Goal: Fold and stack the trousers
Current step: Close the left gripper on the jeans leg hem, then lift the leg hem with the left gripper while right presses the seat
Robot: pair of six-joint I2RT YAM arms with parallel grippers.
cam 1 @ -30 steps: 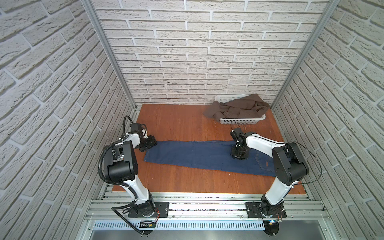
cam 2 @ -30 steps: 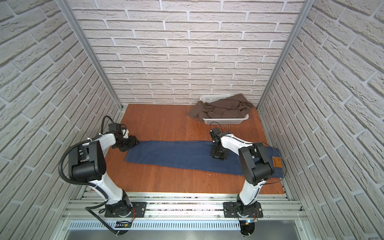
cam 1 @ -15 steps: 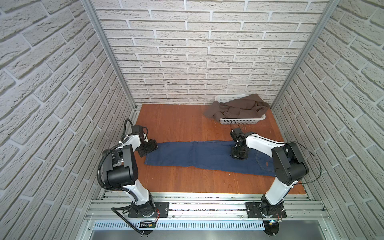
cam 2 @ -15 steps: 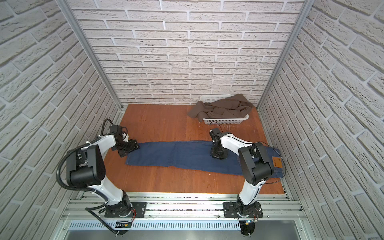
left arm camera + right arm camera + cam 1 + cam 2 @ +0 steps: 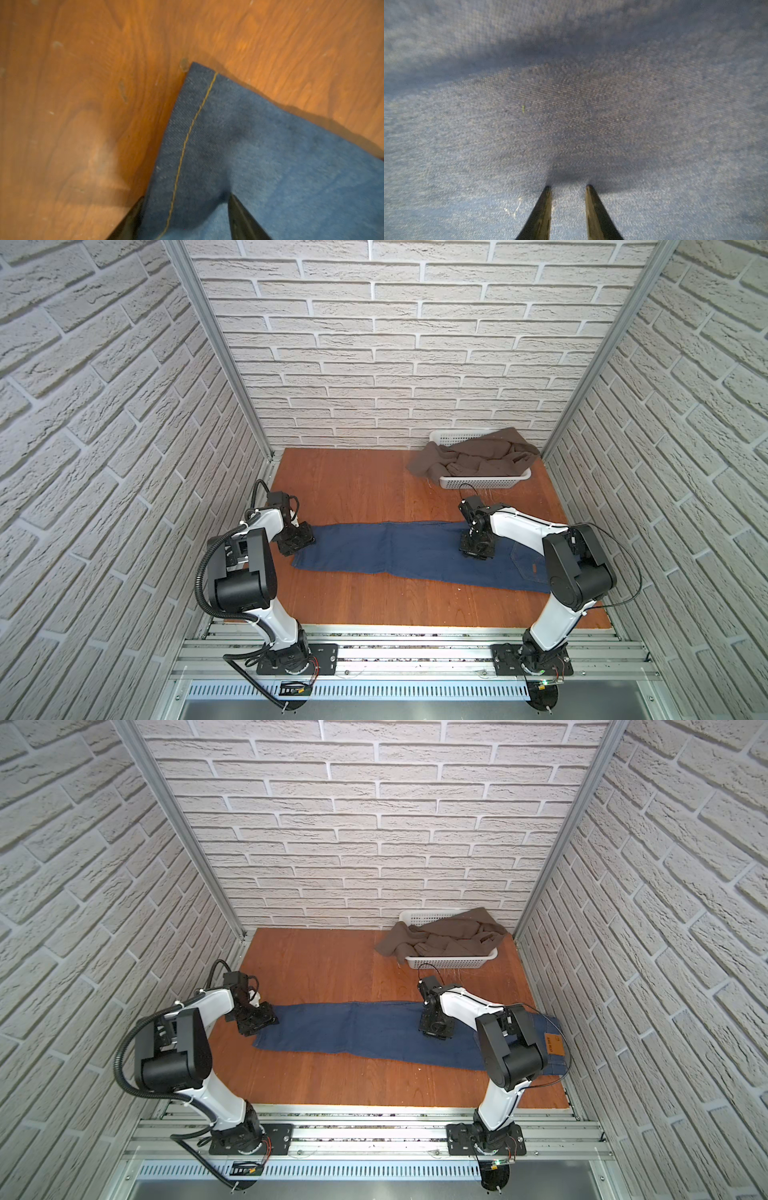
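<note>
The trousers [image 5: 395, 549] [image 5: 353, 1027] are dark blue jeans lying flat in a long strip across the wooden table, hem at the left, waist with a tan patch [image 5: 553, 1045] at the right. My left gripper [image 5: 300, 546] [image 5: 261, 1026] sits low at the hem's far corner. In the left wrist view its jaws [image 5: 186, 196] stand apart astride the orange-stitched hem [image 5: 193, 124], one finger beside the edge and one on the denim. My right gripper [image 5: 477, 553] [image 5: 568, 185] points straight down near the seat, its tips a narrow gap apart and resting on the denim [image 5: 571, 104].
A white slatted basket [image 5: 486, 482] stands at the back right, with a brown garment [image 5: 469, 456] spilling over its left rim. Brick-patterned walls close in on three sides. Bare table [image 5: 365, 485] lies behind the jeans and in a strip in front of them.
My left gripper has slid a little toward the front along the hem end of the jeans. The right arm has stayed in place, while the hem end of the jeans has shifted slightly toward the front and a crease has formed mid-leg.
</note>
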